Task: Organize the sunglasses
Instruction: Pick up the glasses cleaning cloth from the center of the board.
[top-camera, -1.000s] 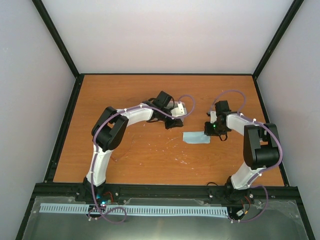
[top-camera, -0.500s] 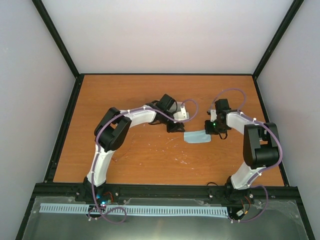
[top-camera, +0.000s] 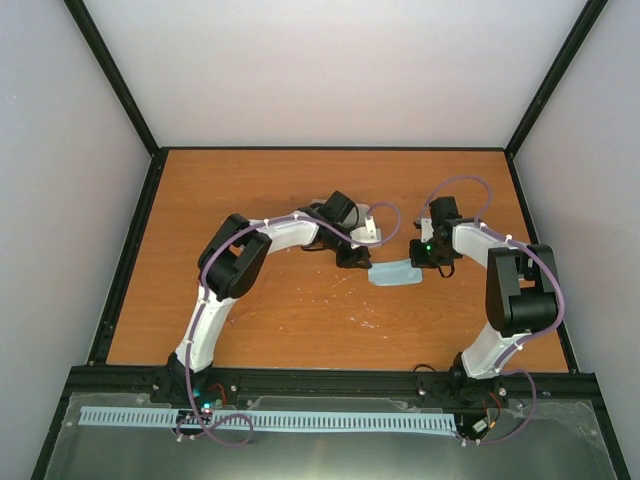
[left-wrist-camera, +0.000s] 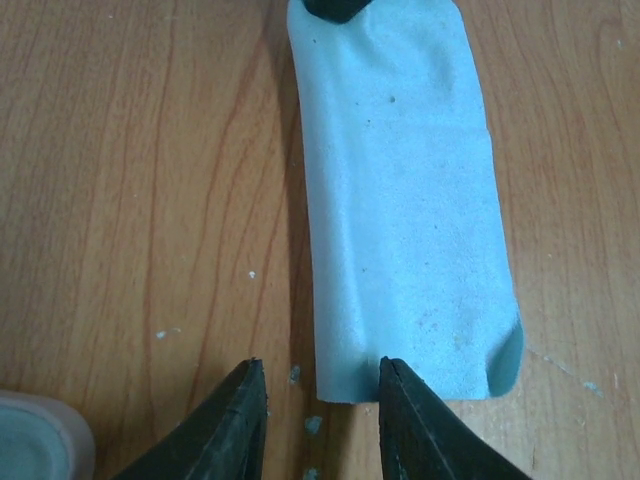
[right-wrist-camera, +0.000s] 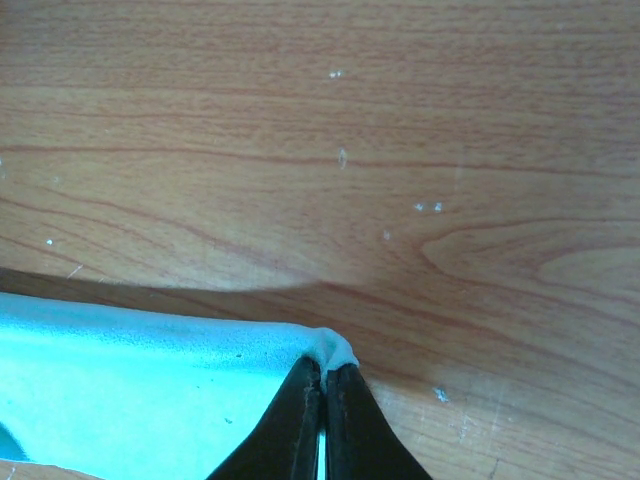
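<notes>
Enclosing the flecked wooden table (top-camera: 250, 200) are pale walls (top-camera: 340, 70).

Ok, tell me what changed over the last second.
The left arm came down, bringing the open left gripper to the cloth's left end. The right gripper closed on a corner at the cloth's right end, and that end now puckers up off the table. The cloth otherwise stayed where it lay; the right arm barely moved.

Tabletop (top-camera: 250, 190): open wood from 4 to 8 o'clock. Centre: blue cloth (top-camera: 393, 273), left gripper (left-wrist-camera: 320, 400) at its 9 o'clock edge, right gripper (right-wrist-camera: 322, 385) clamped at 3 o'clock.
</notes>
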